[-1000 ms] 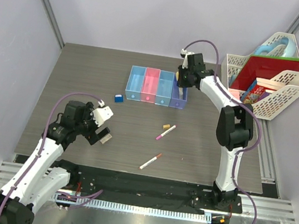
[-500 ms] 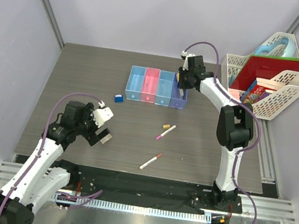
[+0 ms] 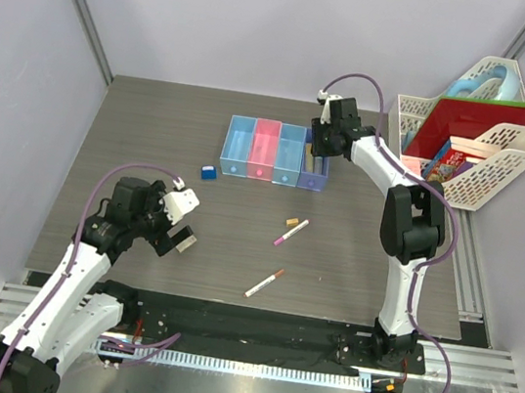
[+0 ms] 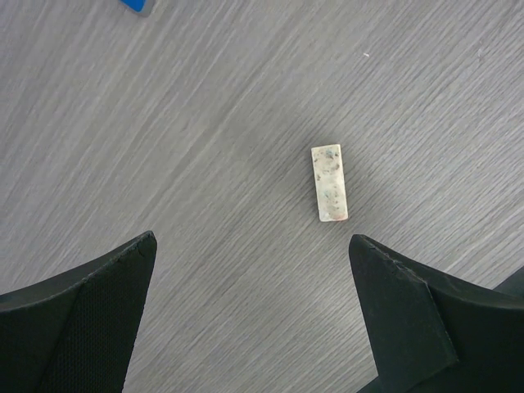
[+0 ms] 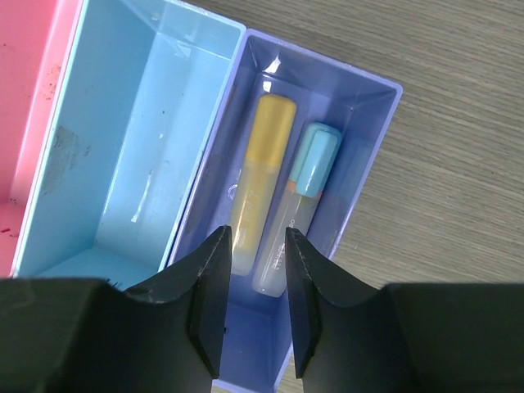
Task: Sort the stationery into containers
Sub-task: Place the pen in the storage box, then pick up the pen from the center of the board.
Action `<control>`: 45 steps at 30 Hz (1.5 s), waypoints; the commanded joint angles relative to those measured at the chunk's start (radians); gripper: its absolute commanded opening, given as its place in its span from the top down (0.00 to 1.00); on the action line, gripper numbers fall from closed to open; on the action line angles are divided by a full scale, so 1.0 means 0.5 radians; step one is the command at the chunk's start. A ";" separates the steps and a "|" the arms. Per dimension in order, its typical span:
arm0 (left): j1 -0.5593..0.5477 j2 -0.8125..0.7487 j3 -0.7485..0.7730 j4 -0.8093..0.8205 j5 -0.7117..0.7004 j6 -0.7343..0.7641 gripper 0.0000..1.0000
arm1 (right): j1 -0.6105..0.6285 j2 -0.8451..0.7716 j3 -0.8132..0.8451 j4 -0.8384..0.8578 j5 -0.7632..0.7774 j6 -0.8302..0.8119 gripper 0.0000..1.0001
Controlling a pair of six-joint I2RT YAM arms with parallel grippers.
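Near the desk's front left corner, our wide-open left gripper (image 4: 252, 246) hangs over a speckled beige block eraser (image 4: 331, 183). Probably light and firm; pinch its long sides.

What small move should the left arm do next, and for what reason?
Probably lower the left pincer toward the beige eraser, shifting it a little to centre the eraser. The pincer is open and empty. In the left wrist view, the eraser lies flat on the table between the two fingers, nearer to one of them, and nothing touches it.
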 commanded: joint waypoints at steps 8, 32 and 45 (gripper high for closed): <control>-0.007 0.249 0.228 0.365 -0.046 -0.164 0.00 | 0.114 -0.229 0.061 -0.126 -0.127 -0.167 0.61; -0.010 -0.211 0.029 -0.025 -0.255 -0.155 0.00 | 0.979 -1.119 -1.154 -0.734 -0.137 -1.549 0.39; -0.007 -0.322 0.038 -0.188 -0.212 -0.151 0.00 | 1.099 -0.944 -1.243 -0.393 0.048 -1.640 0.36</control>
